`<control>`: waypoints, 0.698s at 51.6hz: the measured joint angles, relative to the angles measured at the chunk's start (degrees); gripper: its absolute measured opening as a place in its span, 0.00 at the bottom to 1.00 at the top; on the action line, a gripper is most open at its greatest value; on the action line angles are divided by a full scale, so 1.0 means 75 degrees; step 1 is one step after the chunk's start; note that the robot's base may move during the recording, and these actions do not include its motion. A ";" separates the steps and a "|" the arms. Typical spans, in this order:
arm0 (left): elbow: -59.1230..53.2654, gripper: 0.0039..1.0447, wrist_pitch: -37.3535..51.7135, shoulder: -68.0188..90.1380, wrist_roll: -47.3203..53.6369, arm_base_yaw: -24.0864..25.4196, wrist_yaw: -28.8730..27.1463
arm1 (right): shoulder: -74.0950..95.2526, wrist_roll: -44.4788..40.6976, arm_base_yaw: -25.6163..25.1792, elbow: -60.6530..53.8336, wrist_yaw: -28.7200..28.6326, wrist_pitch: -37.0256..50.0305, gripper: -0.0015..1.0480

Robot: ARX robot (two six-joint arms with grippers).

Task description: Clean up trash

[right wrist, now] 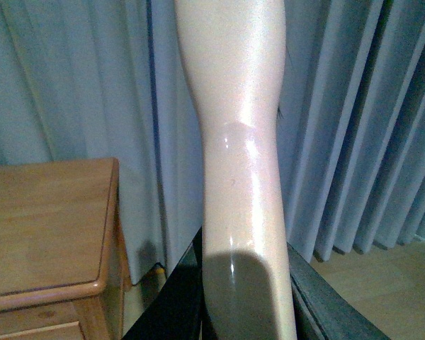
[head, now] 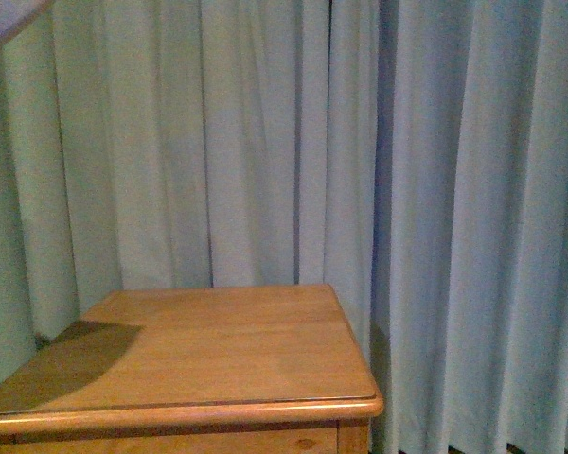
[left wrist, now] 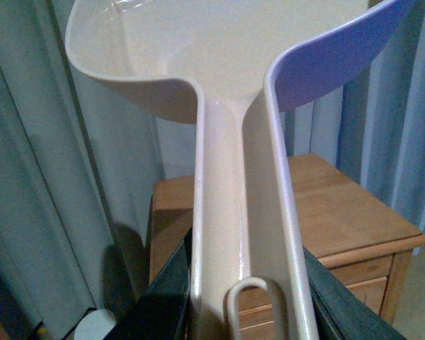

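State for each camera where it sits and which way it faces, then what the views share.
Front view: on the body between the arms, facing a wooden table before pale curtains; no arm shows.
Left wrist view: on the left wrist, looking along the handle of the dustpan, which the left gripper clamps.
Right wrist view: on the right wrist, looking along a pale handle clamped by the right gripper.
Shared: all three show the table and curtains.
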 joint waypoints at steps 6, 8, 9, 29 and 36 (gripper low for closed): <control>0.0000 0.26 0.0000 0.0000 0.0000 0.0000 0.0000 | 0.0000 -0.0003 0.0000 0.0000 0.0000 0.0000 0.19; 0.0000 0.26 0.0000 0.0000 -0.0003 -0.0003 0.0000 | 0.0000 -0.0003 0.0000 0.0000 0.0000 0.0000 0.19; 0.0000 0.26 0.0000 0.0000 0.0000 -0.0003 0.0003 | -0.0003 -0.0003 0.0000 0.0000 0.0003 0.0000 0.19; 0.0012 0.26 -0.0003 0.0023 -0.0020 -0.0009 -0.0041 | 0.0038 -0.0012 0.0009 -0.0020 -0.0003 0.0015 0.19; 0.0017 0.25 -0.0003 0.0023 -0.0020 -0.0006 -0.0009 | 0.0032 -0.0009 0.0009 -0.0020 0.0012 0.0023 0.19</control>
